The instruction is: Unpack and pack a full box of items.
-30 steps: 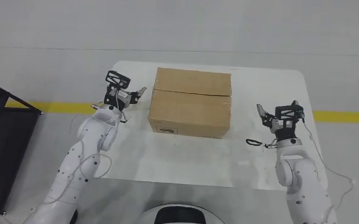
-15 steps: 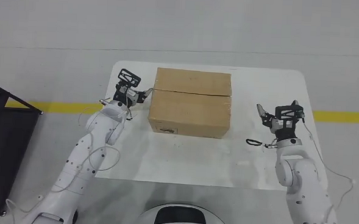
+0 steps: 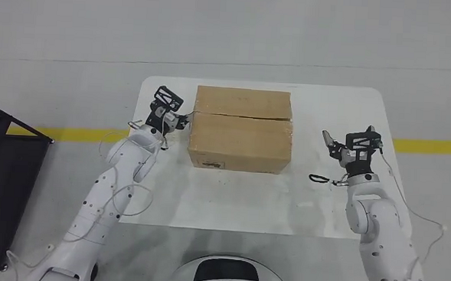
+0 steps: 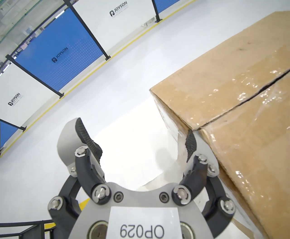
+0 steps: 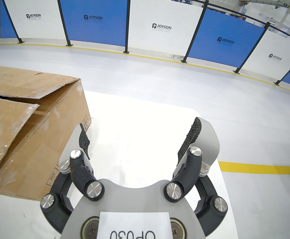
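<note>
Here, the left tool (image 3: 179, 119) (image 4: 133, 129) is hanging spread wide at the left end of the brown cardboard box (image 3: 241, 137) (image 4: 238, 95) (image 5: 27, 126), grasping nothing. In the left wrist view one of its ribbed fingers is sitting right at the box's upper edge, where the seam between the two top flaps is running out. It is looking to be touching the cardboard there, while the other finger is standing free over the white worktop (image 3: 230, 198) (image 5: 140, 108).

The right tool (image 3: 350, 139) (image 5: 139, 124) is likewise gaping with nothing between its fingers. It is hovering above the worktop close to the right edge, well apart from the box's right end.

The box is resting across the middle of the worktop, nearer the far edge than the near one, with its long sides lying parallel to those edges. Its top flaps are lying folded down and meeting along a lengthwise seam, with shiny tape remnants showing on them. At the right end the flaps are gaping slightly, one torn edge lifting above the other.

Beyond the worktop, a yellow floor line (image 3: 65, 134) (image 5: 253, 168) is running past both side edges, and blue and white barrier panels (image 4: 56, 56) (image 5: 158, 25) are standing across the pale floor.
</note>
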`<state>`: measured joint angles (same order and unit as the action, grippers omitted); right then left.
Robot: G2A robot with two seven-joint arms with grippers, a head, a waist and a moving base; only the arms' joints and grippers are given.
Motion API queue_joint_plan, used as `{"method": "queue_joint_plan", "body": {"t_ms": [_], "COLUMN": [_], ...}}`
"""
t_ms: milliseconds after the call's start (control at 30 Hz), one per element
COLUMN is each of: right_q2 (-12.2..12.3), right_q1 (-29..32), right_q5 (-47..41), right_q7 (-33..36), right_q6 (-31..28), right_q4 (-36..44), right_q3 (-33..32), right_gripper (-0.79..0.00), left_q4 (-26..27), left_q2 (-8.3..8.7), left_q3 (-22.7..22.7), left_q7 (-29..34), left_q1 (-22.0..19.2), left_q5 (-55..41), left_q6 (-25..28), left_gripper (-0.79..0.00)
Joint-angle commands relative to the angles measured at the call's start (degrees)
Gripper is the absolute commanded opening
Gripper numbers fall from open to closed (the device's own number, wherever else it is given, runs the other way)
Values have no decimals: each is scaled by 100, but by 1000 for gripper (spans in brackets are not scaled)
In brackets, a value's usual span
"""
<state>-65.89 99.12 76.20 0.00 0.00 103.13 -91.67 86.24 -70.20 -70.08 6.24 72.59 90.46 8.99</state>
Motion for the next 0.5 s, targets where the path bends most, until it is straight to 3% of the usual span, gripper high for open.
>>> {"method": "queue_joint_plan", "body": {"t_ms": [0, 233, 300, 467], "right_q2": [0, 0, 0, 0], "right_q1": [0, 0, 0, 0], "right_q5": [0, 0, 0, 0], "right_q7": [0, 0, 0, 0], "right_q6": [0, 0, 0, 0], "right_q4": [0, 0, 0, 0], "right_q3": [0, 0, 0, 0], "right_gripper": [0, 0, 0, 0], "left_q4": [79, 284, 293, 280], "left_q2": [9, 87, 117, 201], "left_q3": [-74, -440, -481, -409], "left_q7": [-129, -638, -758, -880], "left_q1": [52, 256, 315, 399], "left_q5": [-203, -1089, -1353, -1180], "left_q6": [166, 1400, 1998, 3167], "left_gripper": [0, 0, 0, 0]}}
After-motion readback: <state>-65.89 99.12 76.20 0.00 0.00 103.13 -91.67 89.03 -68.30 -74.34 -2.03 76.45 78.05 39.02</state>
